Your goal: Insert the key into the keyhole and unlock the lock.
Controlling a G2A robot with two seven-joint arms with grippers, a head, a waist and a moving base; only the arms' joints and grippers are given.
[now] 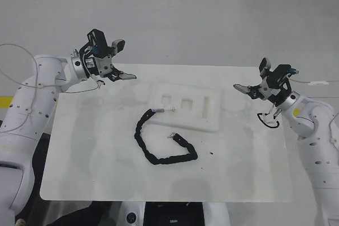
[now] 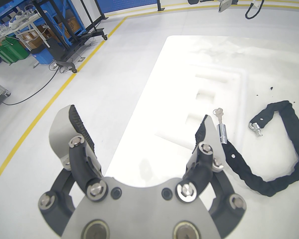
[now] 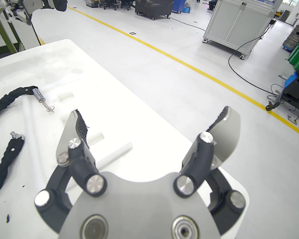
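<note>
Left claw (image 2: pixel 138 113), right claw (image 3: pixel 151 110) agape beside foam tray (image 1: pixel 213 121)

A black fabric-sleeved chain lock (image 1: pixel 152 148) lies in an open C at the frame's centre, its silver cylinder end (image 1: pixel 156 111) uppermost with a small silver key (image 1: pixel 168 109) stuck in it, its pin end (image 1: pixel 172 135) lying apart below.

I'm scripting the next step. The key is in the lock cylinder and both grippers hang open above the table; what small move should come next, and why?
Probably lower the left gripper toward the key: it sticks out of the lock cylinder, and that gripper is open, empty and nearer than the right gripper. The pin end already lies apart from the cylinder.
</note>
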